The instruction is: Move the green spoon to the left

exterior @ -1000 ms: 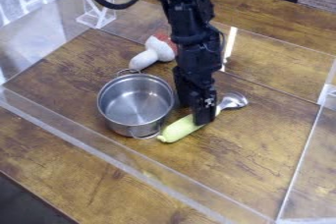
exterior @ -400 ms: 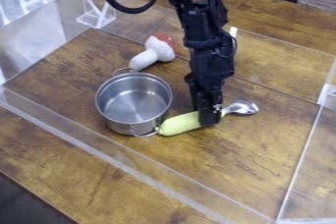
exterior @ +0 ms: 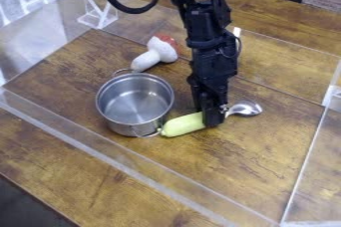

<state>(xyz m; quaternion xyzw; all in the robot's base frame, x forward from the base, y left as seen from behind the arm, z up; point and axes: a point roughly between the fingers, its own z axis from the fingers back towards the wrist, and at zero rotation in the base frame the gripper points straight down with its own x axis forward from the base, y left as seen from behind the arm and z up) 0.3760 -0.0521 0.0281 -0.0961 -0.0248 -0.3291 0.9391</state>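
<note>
The black hand (exterior: 210,112) is closed on the thick, smooth green spoon (exterior: 185,124), whose bowl is shiny metal. Beside it is the round steel pot (exterior: 136,105).

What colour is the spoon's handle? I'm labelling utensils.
Yellow-green handle; it shows best in the current camera view.

so the green spoon (exterior: 184,125) is lying flat on the tabletop (exterior: 173,176), chunky yellow-green handle right beside the pot (exterior: 135,106), shiny little silver bowl pointing the other way
</note>
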